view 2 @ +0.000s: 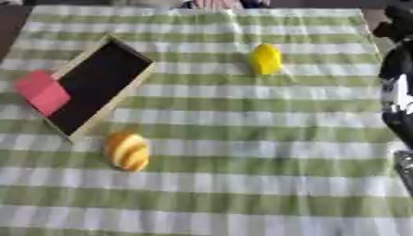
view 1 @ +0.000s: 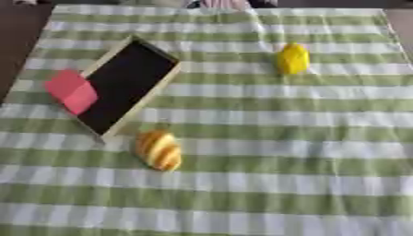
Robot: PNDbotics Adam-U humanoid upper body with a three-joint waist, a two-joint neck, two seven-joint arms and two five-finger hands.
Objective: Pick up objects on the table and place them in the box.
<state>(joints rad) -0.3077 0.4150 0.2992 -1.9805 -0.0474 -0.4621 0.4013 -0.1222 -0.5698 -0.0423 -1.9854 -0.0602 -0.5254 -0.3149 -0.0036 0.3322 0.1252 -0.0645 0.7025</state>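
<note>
A shallow box [view 1: 164,86] with a pale wooden rim and a black inside lies askew at the left of the table. A thick red block [view 1: 71,91] rests over the box's left rim. Just off the box's near corner lies an orange, striped, bread-like object [view 1: 158,150] on the cloth. A yellow object [view 1: 293,58] sits further back, right of centre. My right arm and hand [view 2: 397,27] show only as a dark shape along the right edge of the right eye view, apart from all the objects. The left hand is out of view.
A green and white striped cloth [view 1: 266,152] covers the whole table. Dark floor shows past the table's left edge [view 1: 16,27] and at the far right corner. Pink striped cloth [view 2: 214,3] shows at the far edge.
</note>
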